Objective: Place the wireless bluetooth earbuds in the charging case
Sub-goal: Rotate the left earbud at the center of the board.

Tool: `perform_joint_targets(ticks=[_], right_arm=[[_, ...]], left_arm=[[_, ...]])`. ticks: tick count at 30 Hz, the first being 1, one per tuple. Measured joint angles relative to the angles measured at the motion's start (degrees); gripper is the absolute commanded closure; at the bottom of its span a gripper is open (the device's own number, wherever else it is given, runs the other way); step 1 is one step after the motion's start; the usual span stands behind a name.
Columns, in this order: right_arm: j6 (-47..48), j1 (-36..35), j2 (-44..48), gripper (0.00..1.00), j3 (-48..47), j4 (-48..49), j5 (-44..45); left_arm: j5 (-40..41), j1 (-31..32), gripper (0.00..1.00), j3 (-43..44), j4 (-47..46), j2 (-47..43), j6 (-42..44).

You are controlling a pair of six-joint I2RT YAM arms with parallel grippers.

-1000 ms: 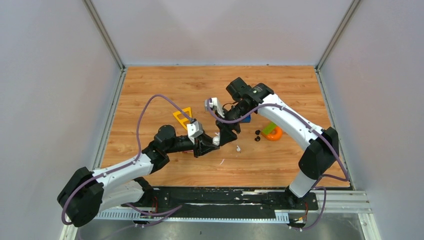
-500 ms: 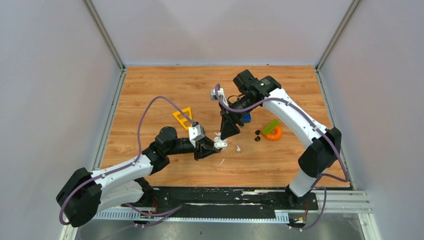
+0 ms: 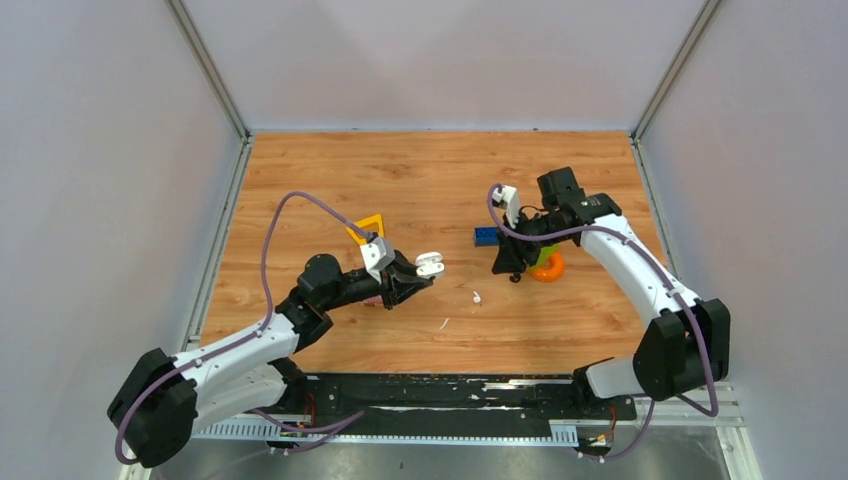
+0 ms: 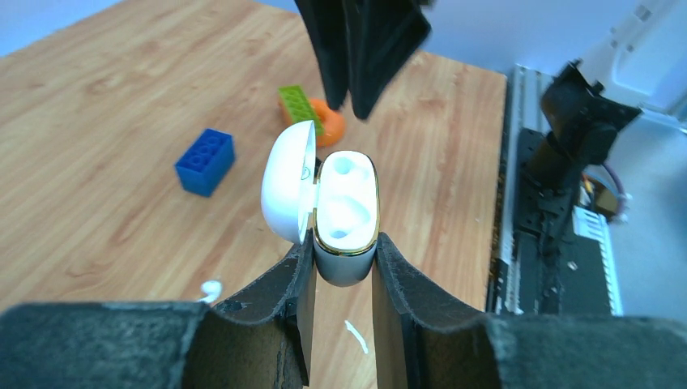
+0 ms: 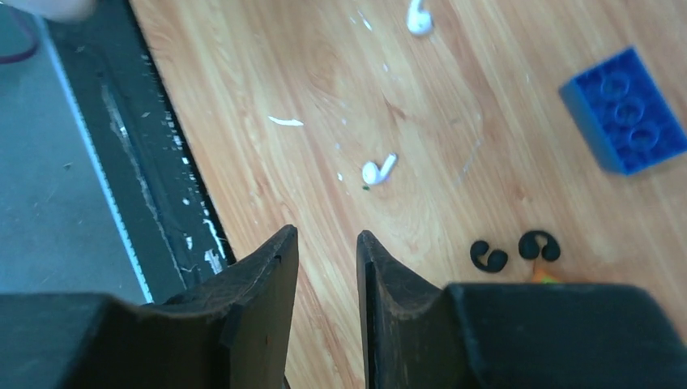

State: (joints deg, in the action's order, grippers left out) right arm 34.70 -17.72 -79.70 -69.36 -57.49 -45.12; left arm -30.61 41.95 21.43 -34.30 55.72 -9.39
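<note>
My left gripper (image 3: pixel 418 272) is shut on the white charging case (image 3: pixel 430 264) and holds it above the table, lid open. In the left wrist view the case (image 4: pixel 347 215) sits between my fingers (image 4: pixel 344 243), with its lid (image 4: pixel 288 194) swung left. One white earbud (image 3: pixel 477 296) lies on the wood right of the case and shows in the right wrist view (image 5: pixel 378 170). A second earbud (image 5: pixel 419 16) lies farther off and also shows in the left wrist view (image 4: pixel 211 289). My right gripper (image 3: pixel 505 262) hangs open and empty (image 5: pixel 326 235) right of the first earbud.
A blue brick (image 3: pixel 485 236), an orange ring with a green brick (image 3: pixel 545 266) and two black ear hooks (image 5: pixel 490 255) lie around my right gripper. A yellow triangle (image 3: pixel 368 228) lies behind my left arm. A thin white sliver (image 3: pixel 443 323) lies near the front.
My right gripper has drawn away from the case to the right, toward the orange ring. My left gripper has lifted the open case slightly up and back.
</note>
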Motion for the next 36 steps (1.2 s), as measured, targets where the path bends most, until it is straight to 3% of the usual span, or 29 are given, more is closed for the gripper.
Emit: perform_joint_targets(ticks=[6,10,18,21,23,28,36], right_arm=[[-10.84,-2.47,-3.63,0.67,5.16,10.16,9.94],[-11.96,-6.80,-8.76,0.67,4.52,12.59,14.23],[3.10,-8.09,-13.29,0.66,2.78,16.26,10.43],[4.70,-8.09,-14.08,0.64,2.78,17.40,12.46],[1.73,-8.09,-15.21,0.61,2.51,17.79,14.93],[-10.64,-8.20,-16.70,0.43,2.27,17.40,17.84],[-18.45,-12.33,-15.69,0.39,6.62,18.43,22.47]], left_arm=[[3.39,-3.08,1.00,-0.17,-1.27,-2.03,-0.87],[4.24,-3.85,1.00,-0.17,-1.33,-2.82,-0.96],[4.72,-4.17,1.00,-0.17,-1.07,-3.41,-0.96],[5.16,-4.17,1.00,-0.17,-0.66,-4.20,-0.90],[5.38,-4.17,1.00,-0.17,-0.46,-4.59,-0.79],[5.70,-4.22,1.00,-0.17,-0.17,-4.76,-0.76],[5.73,-4.24,1.00,-0.17,-0.13,-4.76,-0.74]])
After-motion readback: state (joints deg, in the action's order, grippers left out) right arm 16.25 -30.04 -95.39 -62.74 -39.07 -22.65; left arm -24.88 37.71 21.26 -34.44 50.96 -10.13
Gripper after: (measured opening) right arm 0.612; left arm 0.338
